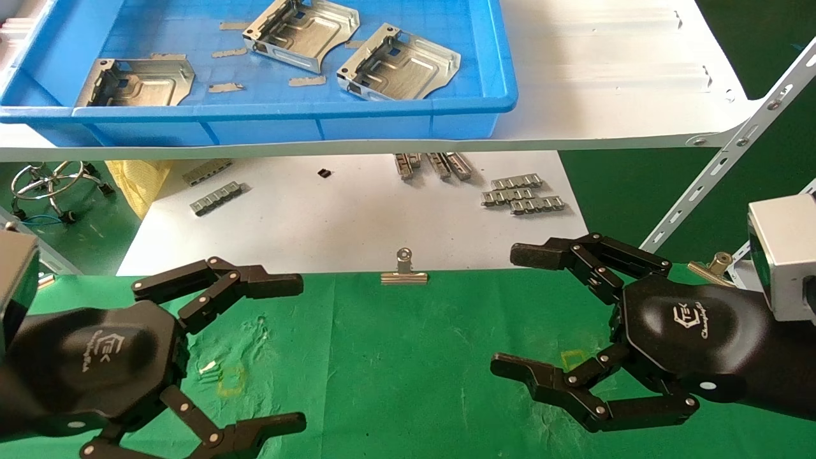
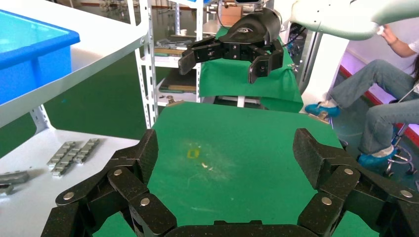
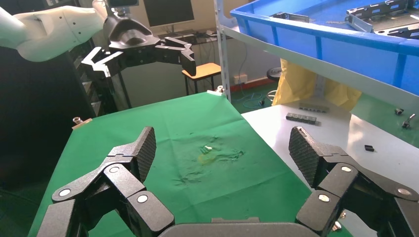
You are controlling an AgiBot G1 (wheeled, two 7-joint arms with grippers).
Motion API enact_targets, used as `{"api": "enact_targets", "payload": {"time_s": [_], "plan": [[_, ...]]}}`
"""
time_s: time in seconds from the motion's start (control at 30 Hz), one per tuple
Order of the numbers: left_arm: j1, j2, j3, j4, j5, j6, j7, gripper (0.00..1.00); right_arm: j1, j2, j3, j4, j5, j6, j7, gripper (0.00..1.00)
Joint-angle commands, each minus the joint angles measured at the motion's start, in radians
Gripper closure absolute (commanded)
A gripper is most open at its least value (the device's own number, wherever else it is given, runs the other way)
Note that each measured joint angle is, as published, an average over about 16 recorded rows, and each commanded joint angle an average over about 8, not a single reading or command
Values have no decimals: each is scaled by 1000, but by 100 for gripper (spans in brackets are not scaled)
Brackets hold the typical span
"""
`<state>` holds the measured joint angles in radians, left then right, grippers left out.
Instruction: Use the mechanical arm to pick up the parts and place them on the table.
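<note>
Green-clothed table, three bracket plates in blue tray beyond its far edge, left gripper and right gripper spread wide, empty, over side edges.

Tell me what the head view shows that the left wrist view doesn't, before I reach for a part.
Head view only: three parts lying inside the blue tray on the upper white shelf, and a binder clip at the far edge of the green cloth.

Left wrist view only: a seated person beyond the table.

Both: the table with nothing placed on it yet, and the left hand and right hand, both open and empty, hovering over it.
</note>
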<state>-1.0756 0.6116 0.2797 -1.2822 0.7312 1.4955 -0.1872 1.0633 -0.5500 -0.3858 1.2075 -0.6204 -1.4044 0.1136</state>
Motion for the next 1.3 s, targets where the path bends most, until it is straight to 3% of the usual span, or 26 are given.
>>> {"api": "enact_targets", "payload": {"time_s": [0.03,0.13,0.2,1.3], "plan": [[0,0,0,0,0,0,0,0,0,0,0,0,0,0,0,64],[0,0,0,0,0,0,0,0,0,0,0,0,0,0,0,77],[0,0,0,0,0,0,0,0,0,0,0,0,0,0,0,100],[0,0,0,0,0,0,0,0,0,0,0,0,0,0,0,100]]}}
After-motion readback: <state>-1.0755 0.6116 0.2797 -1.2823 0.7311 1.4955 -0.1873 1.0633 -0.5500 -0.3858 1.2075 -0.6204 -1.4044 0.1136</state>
